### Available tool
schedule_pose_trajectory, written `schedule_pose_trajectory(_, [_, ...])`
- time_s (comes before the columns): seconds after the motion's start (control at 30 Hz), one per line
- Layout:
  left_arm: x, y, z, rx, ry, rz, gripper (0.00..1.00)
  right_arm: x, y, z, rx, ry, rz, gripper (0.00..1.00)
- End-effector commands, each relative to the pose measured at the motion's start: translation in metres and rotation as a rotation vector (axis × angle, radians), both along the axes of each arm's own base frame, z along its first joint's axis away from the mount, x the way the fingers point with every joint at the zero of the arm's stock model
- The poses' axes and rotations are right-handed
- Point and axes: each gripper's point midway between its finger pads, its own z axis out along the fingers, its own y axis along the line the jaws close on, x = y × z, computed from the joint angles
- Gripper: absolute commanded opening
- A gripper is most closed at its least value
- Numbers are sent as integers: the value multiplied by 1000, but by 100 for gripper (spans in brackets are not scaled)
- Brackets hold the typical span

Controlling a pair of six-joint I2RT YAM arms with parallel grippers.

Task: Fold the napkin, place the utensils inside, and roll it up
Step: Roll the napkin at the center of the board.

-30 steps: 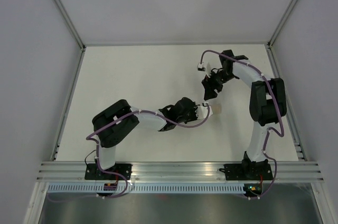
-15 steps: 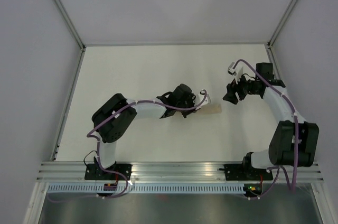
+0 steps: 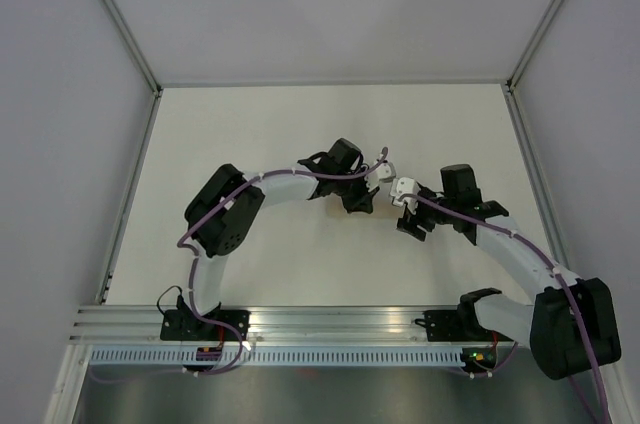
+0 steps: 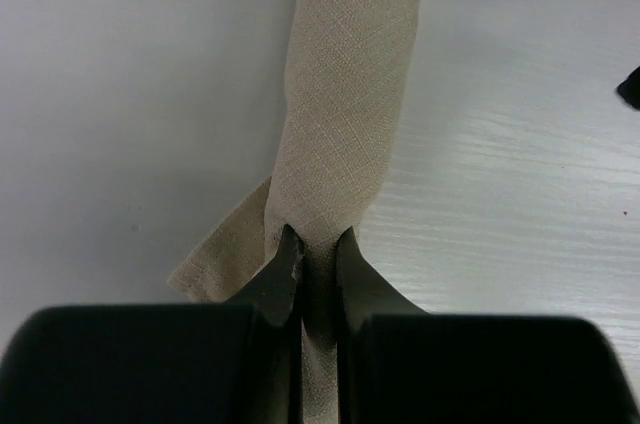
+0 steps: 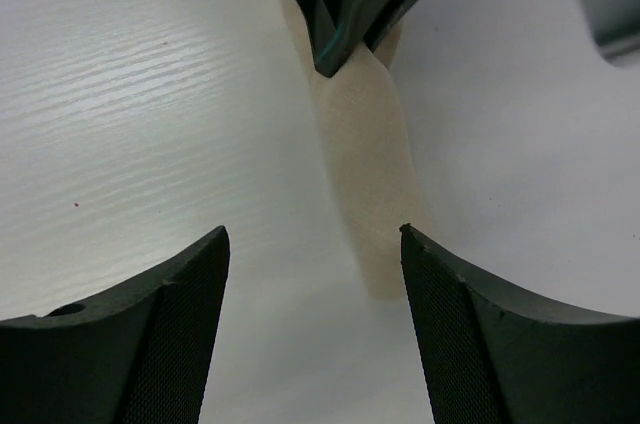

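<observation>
**Between left gripper (image 4: 318, 239) and right gripper (image 5: 313, 234): rolled beige cloth napkin (image 4: 345, 114) lies end-on to the right one**

Left jaws are closed down to a narrow slit, pinching the roll near its middle, with the cloth squeezed flat between the pads. The roll's long axis runs straight out both ways from that pinch across the white laminate table (image 5: 120, 94), one free end pointing at the right gripper. A loose cloth flap (image 4: 215, 254) sticks out just beside the pinch.

Right jaws are wide open and hold nothing. The free end reaches just into their gap but sits off-centre, close against the finger on the picture's right in the right wrist view. Can't tell if it touches.

In the top view the wrists hide part of the roll. The teal-handled fork isn't visible anywhere, so can't tell if it's inside.

My read: the right arm owns the free end. It needs a sideways shift to centre the roll, then should close across its width, not along it.
</observation>
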Motion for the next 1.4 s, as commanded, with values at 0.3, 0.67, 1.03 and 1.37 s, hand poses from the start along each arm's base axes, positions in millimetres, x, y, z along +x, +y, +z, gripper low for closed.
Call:
schedule_pose_trajectory(0.3, [-84,47,-70,268,461,-53,2,29,31,-20,-160,-221,72,74])
schedule_pose_trajectory(0.67, [-86,52,-74,292,509,-53,2,14,45,-52,-240,-151,145,63])
schedule_pose_trajectory(1.03, [-70,43,-56,220,522,-26,25,11,38,-69,-292,-108,143,36])
schedule_pose_trajectory(1.37, [-14,39,-15,88,393,141,38,1,34,-80,-340,6,168,20])
